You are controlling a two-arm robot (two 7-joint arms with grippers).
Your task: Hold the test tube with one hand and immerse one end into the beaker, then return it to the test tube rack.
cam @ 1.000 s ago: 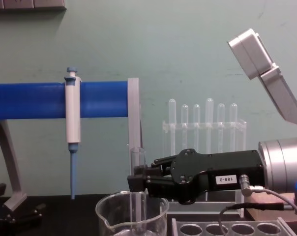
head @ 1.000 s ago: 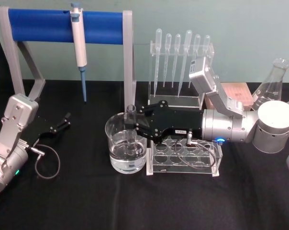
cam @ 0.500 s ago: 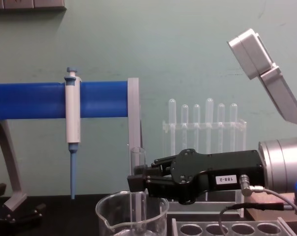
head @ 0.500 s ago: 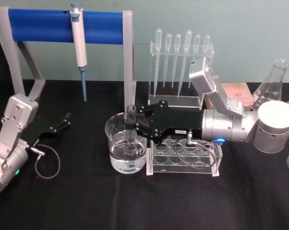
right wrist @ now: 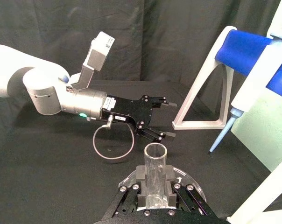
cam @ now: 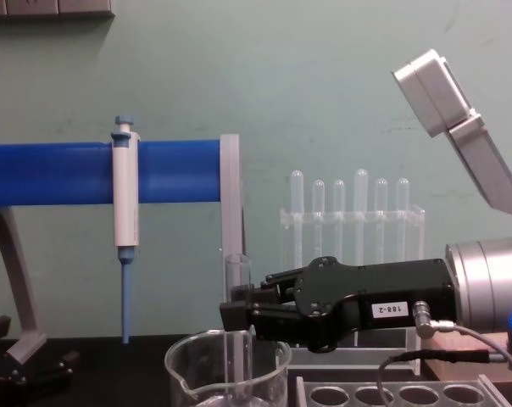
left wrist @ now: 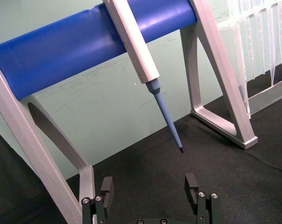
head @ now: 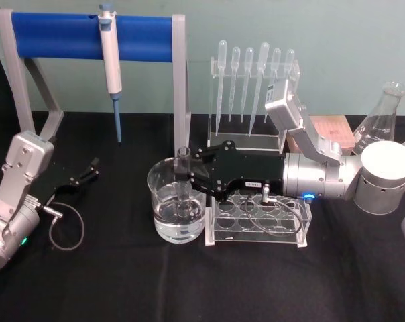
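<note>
Black right end effector is clamping the upright test tube inside the beaker; left end effector is hanging open, well apart.

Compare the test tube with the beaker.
The test tube is slim and tall; the beaker is wide and squat. The test tube hangs upright, clamped in the right gripper; the beaker stands on the table. The beaker holds clear liquid; the test tube's lower end dips in. Both are clear glass. Left gripper rests open at left.
</note>
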